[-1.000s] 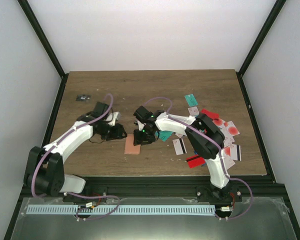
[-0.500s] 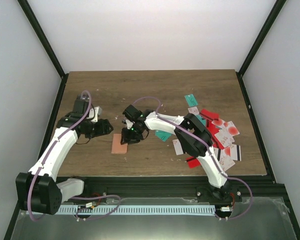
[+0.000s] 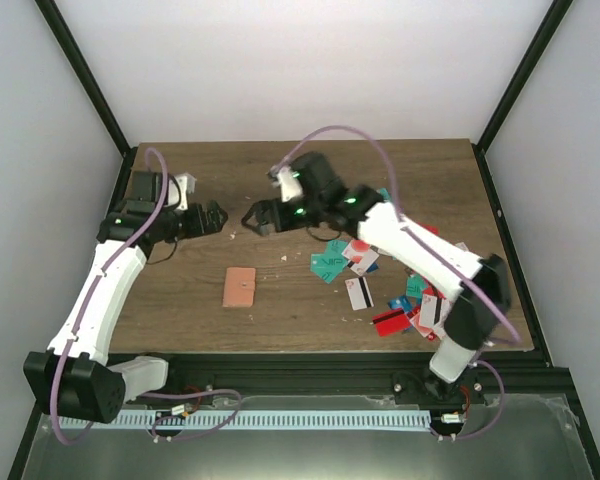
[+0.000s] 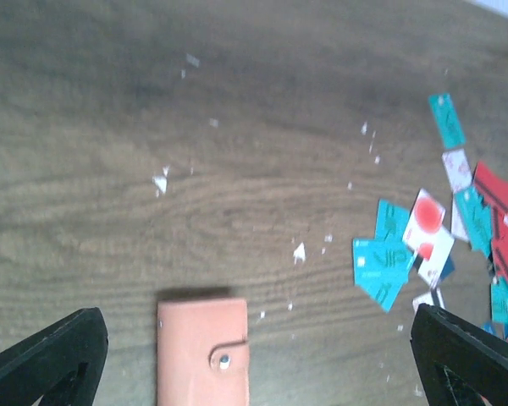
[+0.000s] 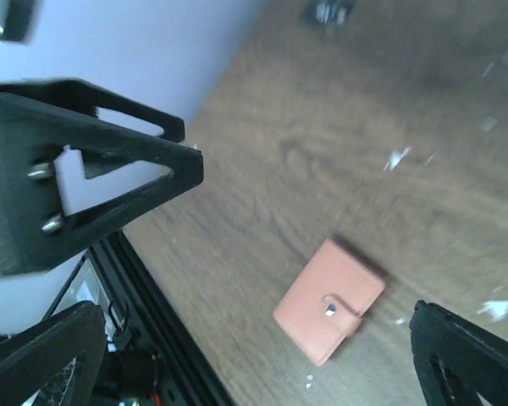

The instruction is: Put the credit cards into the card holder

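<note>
The salmon-pink card holder (image 3: 239, 288) lies folded shut on the wooden table, its snap tab fastened (image 4: 203, 351) (image 5: 328, 311). Credit cards lie scattered to its right: a teal pair (image 3: 327, 265) (image 4: 383, 266), a white-and-red one (image 4: 427, 224) and a mixed pile (image 3: 420, 300) near the right arm's base. My left gripper (image 3: 212, 218) (image 4: 256, 338) hovers open beyond the holder, empty. Facing it from the right, my right gripper (image 3: 255, 216) (image 5: 256, 326) is also open and empty. Neither one touches the holder or any card.
Small white scraps (image 4: 161, 182) dot the wood. A tiny dark object (image 5: 326, 12) sits at the far left of the table. The black frame rail (image 5: 144, 288) runs along the near table edge. The left arm's fingers (image 5: 102, 182) show in the right wrist view.
Both grippers have opened wide and risen away from the card holder toward the far side. The holder slid a little left and now lies alone, shut, on the table.
</note>
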